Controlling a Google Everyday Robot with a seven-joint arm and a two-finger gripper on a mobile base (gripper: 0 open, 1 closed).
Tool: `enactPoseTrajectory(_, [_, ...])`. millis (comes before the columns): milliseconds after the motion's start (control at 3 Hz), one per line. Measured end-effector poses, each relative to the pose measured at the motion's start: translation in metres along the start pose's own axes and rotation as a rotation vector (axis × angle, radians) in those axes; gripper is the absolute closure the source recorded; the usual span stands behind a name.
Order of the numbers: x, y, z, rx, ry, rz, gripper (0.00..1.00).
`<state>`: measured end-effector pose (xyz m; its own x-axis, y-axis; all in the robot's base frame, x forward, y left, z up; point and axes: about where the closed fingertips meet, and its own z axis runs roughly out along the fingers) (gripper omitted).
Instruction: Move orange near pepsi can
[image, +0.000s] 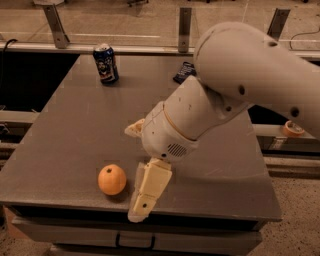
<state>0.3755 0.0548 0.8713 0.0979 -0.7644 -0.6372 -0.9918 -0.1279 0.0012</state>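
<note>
The orange (112, 179) lies on the grey table (75, 130) near its front edge, left of centre. The pepsi can (106, 63) stands upright at the table's far left, well away from the orange. My gripper (135, 171) hangs from the big white arm just right of the orange, low over the table. It is open: one cream finger (149, 190) points down toward the front edge beside the orange, and the other finger (134, 129) shows only as a short stub above. Nothing is held.
A flat dark snack packet (184, 72) lies at the table's far edge, partly hidden behind the arm. A tape roll (293, 129) sits off the table to the right. Metal railing posts stand behind the table.
</note>
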Motion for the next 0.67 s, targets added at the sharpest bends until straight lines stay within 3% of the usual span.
enactPoseTrajectory(333, [-0.007, -0.003, 0.019, -0.016, -0.031, 0.002, 0.00])
enactPoseTrajectory(667, [-0.010, -0.006, 0.034, -0.029, -0.057, 0.019, 0.13])
